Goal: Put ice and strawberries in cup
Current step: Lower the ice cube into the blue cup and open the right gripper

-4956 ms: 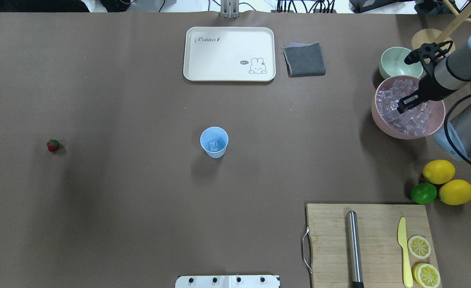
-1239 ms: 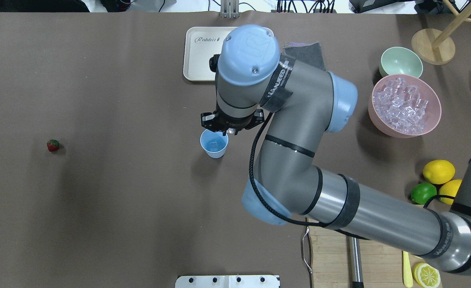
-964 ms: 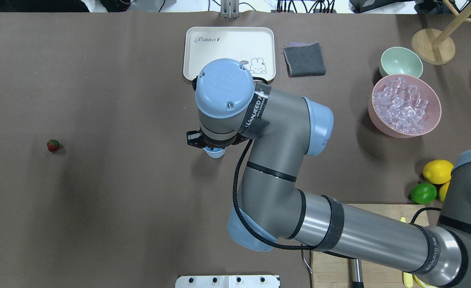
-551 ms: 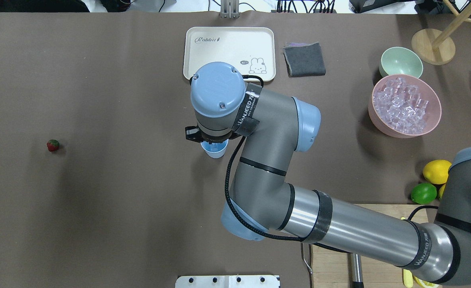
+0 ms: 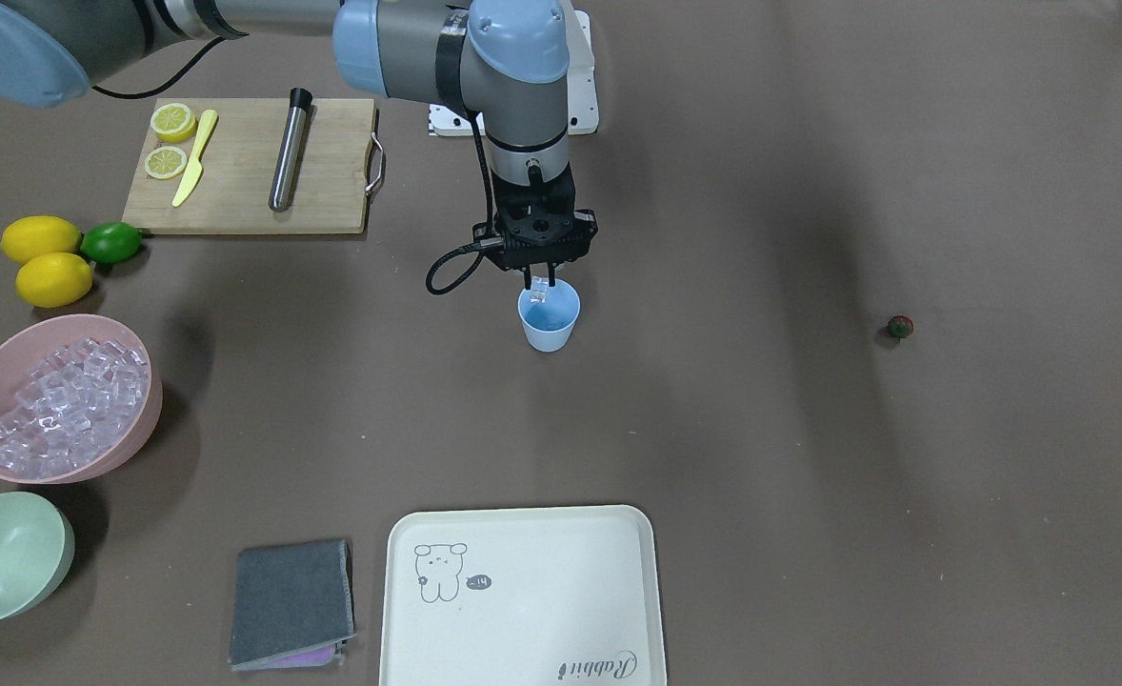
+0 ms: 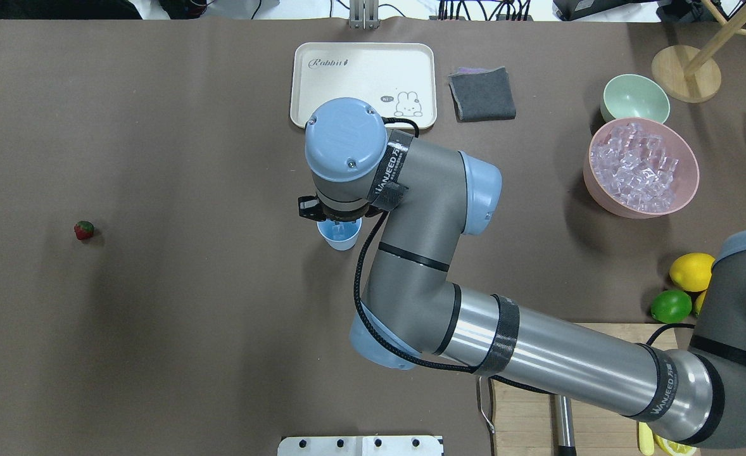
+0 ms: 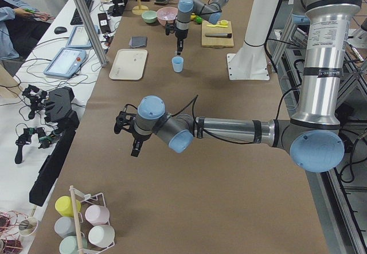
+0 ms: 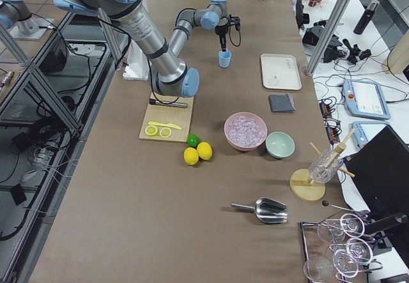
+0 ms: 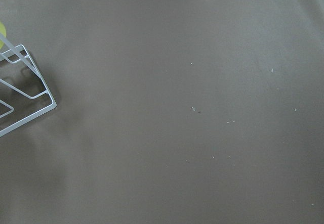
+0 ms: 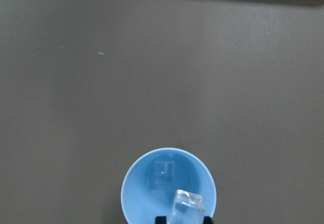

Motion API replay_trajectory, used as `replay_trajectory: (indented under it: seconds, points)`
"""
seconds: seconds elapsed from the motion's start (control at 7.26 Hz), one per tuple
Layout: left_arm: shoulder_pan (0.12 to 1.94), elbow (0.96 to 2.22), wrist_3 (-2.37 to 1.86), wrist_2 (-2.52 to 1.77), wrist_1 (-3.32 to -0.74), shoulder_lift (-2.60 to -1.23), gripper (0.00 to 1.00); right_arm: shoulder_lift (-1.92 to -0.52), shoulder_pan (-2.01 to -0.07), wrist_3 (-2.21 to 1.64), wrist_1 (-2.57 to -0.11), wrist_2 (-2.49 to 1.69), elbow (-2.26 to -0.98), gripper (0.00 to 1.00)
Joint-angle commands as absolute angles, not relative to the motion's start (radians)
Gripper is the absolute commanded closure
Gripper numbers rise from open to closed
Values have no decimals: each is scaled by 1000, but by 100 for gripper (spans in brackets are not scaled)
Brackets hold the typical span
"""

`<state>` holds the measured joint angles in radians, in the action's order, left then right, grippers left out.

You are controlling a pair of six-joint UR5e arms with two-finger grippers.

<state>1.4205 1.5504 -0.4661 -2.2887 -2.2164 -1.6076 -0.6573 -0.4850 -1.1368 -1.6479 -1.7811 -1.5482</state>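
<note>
The right gripper (image 5: 540, 281), clenched on one ice cube (image 10: 187, 208), hangs straight above the cup (image 5: 550, 335), so the cube sits just over the cup's open mouth, nearer its robot-side rim.

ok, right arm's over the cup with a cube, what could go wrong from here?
1. The ice cube in the right gripper hangs off-centre over the cup, near its rim; released here, it might clip the rim and bounce out.
2. The gripper sits close above the rim; dropping lower could knock the cup over.
3. The strawberry lies far off, small and round; it may roll when grasped.
</note>
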Motion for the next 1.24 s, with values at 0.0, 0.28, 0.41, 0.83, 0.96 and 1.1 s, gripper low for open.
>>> replay_trajectory:
  seconds: [0.0, 0.28, 0.41, 0.83, 0.96, 1.1]
  points:
    - [1420, 1548, -463, -2289, -2217, -1606, 3, -655, -465, -1140, -1647, -1778, -1528, 93]
    - [1420, 1554, -465, -2289, -2217, -1605, 3, -657, -465, -1138, -1646, -1776, -1528, 92]
    - [1420, 1554, -465, -2289, -2217, -1603, 3, -657, -465, -1138, -1646, -1776, -1528, 91]
    - [1420, 1548, -466, -2289, -2230, -1603, 3, -657, -465, -1138, -1646, -1758, -1520, 51]
    - [1420, 1548, -466, -2289, -2230, -1603, 3, -655, -463, -1140, -1631, -1758, -1519, 35]
    - [1420, 1548, -466, -2289, -2230, -1603, 3, -658, -463, -1144, -1561, -1758, -1491, 25]
